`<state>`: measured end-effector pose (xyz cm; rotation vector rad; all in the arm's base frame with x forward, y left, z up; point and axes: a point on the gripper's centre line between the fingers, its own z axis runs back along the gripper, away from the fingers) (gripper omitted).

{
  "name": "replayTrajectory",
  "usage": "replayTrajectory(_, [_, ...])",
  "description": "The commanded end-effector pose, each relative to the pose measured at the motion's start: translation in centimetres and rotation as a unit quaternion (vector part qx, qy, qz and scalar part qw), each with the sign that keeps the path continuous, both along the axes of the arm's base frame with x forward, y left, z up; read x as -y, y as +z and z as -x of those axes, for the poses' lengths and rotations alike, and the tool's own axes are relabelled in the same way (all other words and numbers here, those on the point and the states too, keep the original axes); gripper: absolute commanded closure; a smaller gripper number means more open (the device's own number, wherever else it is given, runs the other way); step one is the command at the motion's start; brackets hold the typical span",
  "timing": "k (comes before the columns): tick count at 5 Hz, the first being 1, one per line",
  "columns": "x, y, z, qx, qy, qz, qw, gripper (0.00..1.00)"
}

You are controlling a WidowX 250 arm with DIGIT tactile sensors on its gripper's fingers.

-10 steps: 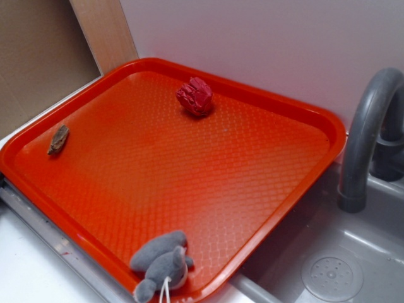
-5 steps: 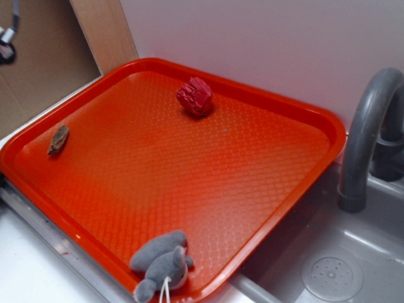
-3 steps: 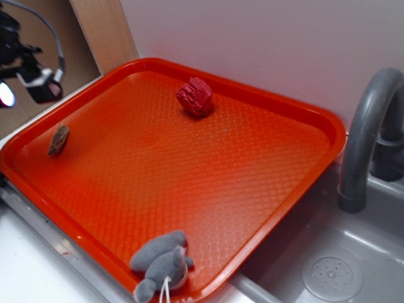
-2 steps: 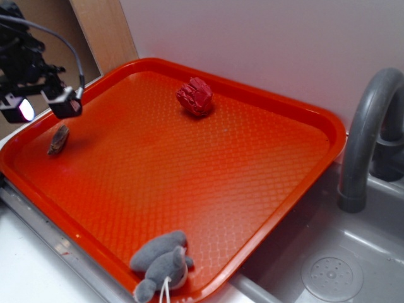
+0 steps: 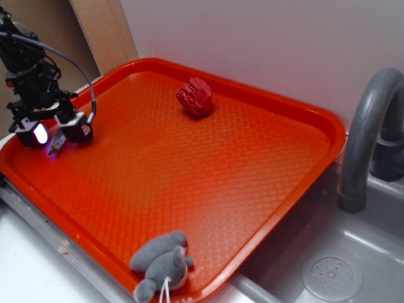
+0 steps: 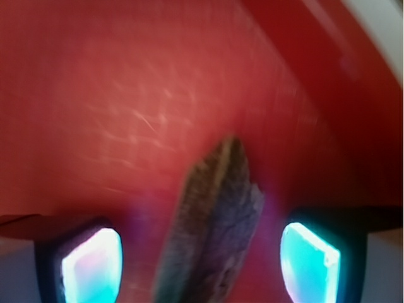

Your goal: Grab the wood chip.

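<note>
— Since my gripper [image 5: 56,134] is spread wide, what sits between the pads [image 6: 91,265]?
— My wood chip [image 6: 214,227], lying flat at the tray's [image 5: 265,189] left edge. I'd drop straight, pinch across its narrow width.

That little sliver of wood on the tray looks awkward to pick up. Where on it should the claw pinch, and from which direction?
Probably across its narrow middle, coming straight down from above. The wood chip lies flat on the red tray, long and thin with pointed ends, so only its two long edges seem to offer a hold. In the wrist view the gripper already straddles it, jaws open, one lit pad on each side.
</note>
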<state>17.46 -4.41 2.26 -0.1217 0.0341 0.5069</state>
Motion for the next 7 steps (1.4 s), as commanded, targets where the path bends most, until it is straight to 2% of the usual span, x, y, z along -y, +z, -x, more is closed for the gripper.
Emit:
replayTrajectory(1, [1.3,-0.1,0.5,0.001,-0.034,-0.002,0.999,1.00])
replayTrajectory(2, [1.6,0.1,0.9,0.005,-0.043,-0.009,0.999,1.00])
replayTrajectory(3, [2.5,2.4,1.2,0.026,-0.087,-0.010,0.996,1.00])
replayTrajectory(4, [3.2,6.8,0.8,0.048,-0.183,0.031,0.981,1.00])
replayTrajectory(5, [3.5,10.7,0.3,0.030,-0.298,0.074,0.951,1.00])
replayTrajectory(6, [4.6,15.3,-0.1,0.052,-0.395,0.070,0.915,1.00])
replayTrajectory(7, [5.5,19.1,-0.5,0.077,-0.432,0.072,0.896,1.00])
